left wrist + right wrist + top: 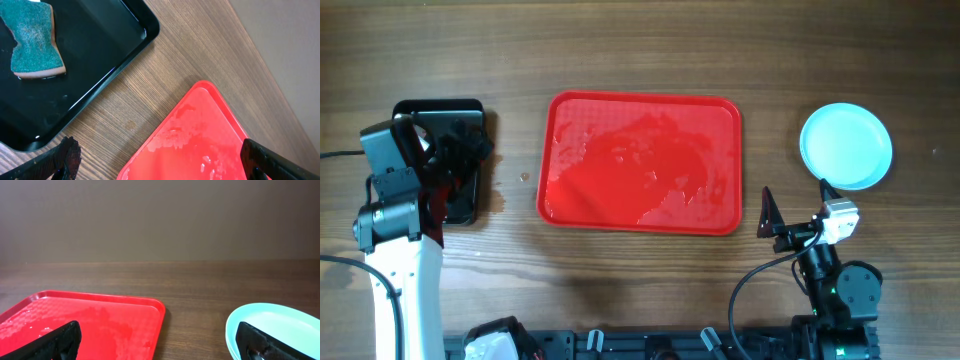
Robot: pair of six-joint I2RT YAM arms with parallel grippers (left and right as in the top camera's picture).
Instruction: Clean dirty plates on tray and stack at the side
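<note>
The red tray (640, 160) lies in the middle of the table, wet with streaks and droplets, and no plate is on it. The pale mint-blue plates (846, 146) sit as one pile on the bare wood to the tray's right, clean on top; the pile's near rim (280, 325) also appears in the right wrist view. My right gripper (798, 205) is open just in front of the pile, between it and the tray's corner (155, 310). My left gripper (160, 169) stands open and empty between the black tray and the red tray (200, 135).
A glossy black tray (470, 120) lies at the far left under my left arm, with a teal-and-tan sponge (35, 42) resting in it. Bare wooden table surrounds both trays.
</note>
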